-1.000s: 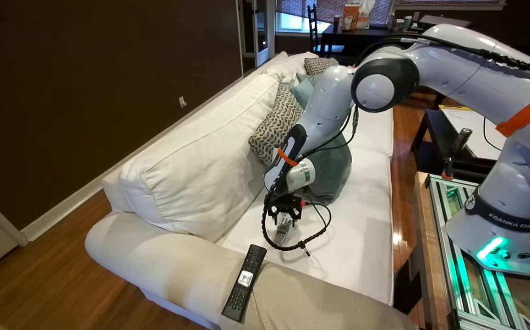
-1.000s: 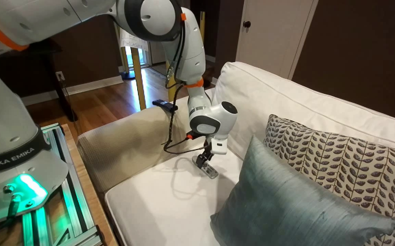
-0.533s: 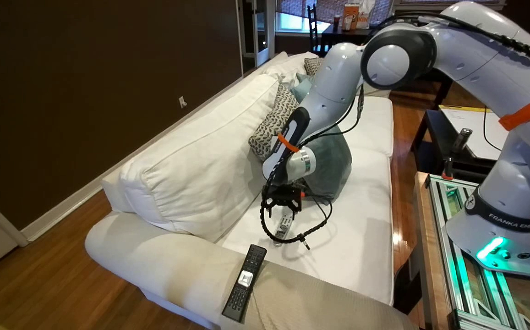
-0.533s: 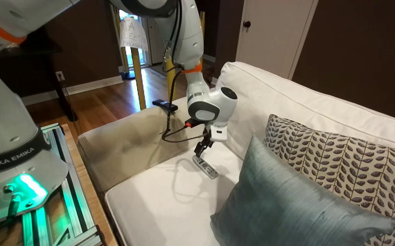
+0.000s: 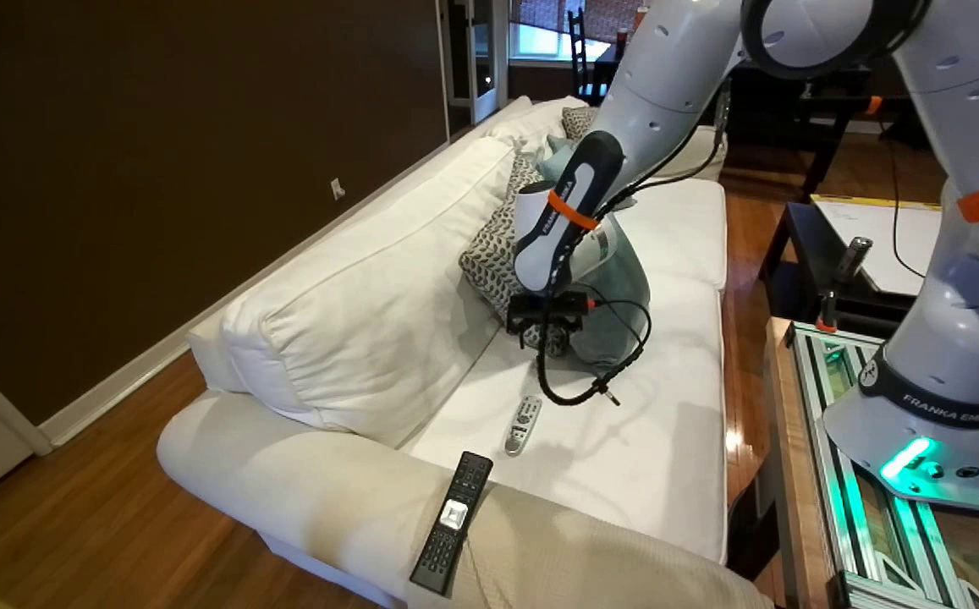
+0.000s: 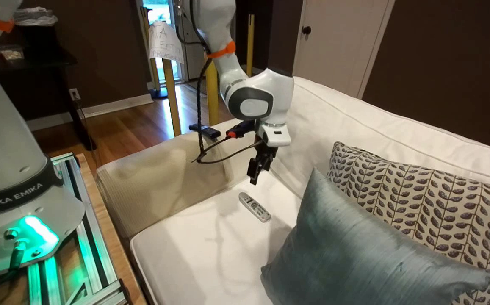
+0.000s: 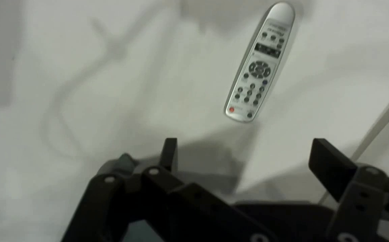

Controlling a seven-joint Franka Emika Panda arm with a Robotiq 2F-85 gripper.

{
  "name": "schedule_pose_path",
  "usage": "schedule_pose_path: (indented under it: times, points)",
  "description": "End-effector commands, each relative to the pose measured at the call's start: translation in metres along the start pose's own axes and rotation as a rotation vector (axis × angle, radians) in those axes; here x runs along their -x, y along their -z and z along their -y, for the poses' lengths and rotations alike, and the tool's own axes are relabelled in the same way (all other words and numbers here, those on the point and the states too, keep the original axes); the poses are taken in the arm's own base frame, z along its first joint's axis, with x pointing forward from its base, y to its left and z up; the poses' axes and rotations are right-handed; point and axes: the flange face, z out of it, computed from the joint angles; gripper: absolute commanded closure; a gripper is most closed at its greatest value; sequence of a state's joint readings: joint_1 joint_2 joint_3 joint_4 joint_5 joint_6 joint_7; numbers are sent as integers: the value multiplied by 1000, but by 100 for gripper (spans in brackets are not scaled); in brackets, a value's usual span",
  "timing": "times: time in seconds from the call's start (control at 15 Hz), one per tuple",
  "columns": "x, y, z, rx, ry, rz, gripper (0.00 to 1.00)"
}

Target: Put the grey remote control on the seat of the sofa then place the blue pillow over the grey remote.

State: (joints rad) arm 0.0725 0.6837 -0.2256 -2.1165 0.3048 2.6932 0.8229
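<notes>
The grey remote control [image 5: 523, 425] lies flat, buttons up, on the seat of the cream-white sofa [image 6: 198, 250]. It also shows in an exterior view [image 6: 254, 207] and in the wrist view [image 7: 260, 67]. My gripper [image 7: 244, 151] is open and empty, its two fingers wide apart. In an exterior view the gripper [image 6: 254, 176] hangs above the seat, clear of the remote. The blue pillow [image 6: 346, 241] leans on the seat against the patterned pillow. In an exterior view the arm partly hides the blue pillow [image 5: 629, 292].
The longer black remote [image 5: 453, 520] lies on the armrest. A grey-and-white patterned pillow [image 6: 422, 207] leans on the sofa back, behind the blue one. The robot's base stands on a wood-edged bench [image 5: 781, 406] beside the sofa's front edge. A cable loop hangs by the gripper.
My gripper was down at the grey remote; it has risen off it and moved toward the pillows. The remote stays on the seat. The pillows have not moved.
</notes>
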Motion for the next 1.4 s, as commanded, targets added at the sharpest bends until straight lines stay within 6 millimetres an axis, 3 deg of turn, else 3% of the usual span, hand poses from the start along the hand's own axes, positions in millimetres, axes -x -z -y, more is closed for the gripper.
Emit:
schedule_pose_path:
  times: [0.0,0.33,0.8,1.33]
  points:
    - [0,47,-18,29,46,-173,0]
    - [-25,82,-26,91,33,-359,0]
    - [-59,81,-28,82,-38,-377,0]
    - [-92,93,-13,25,-75,-395,0]
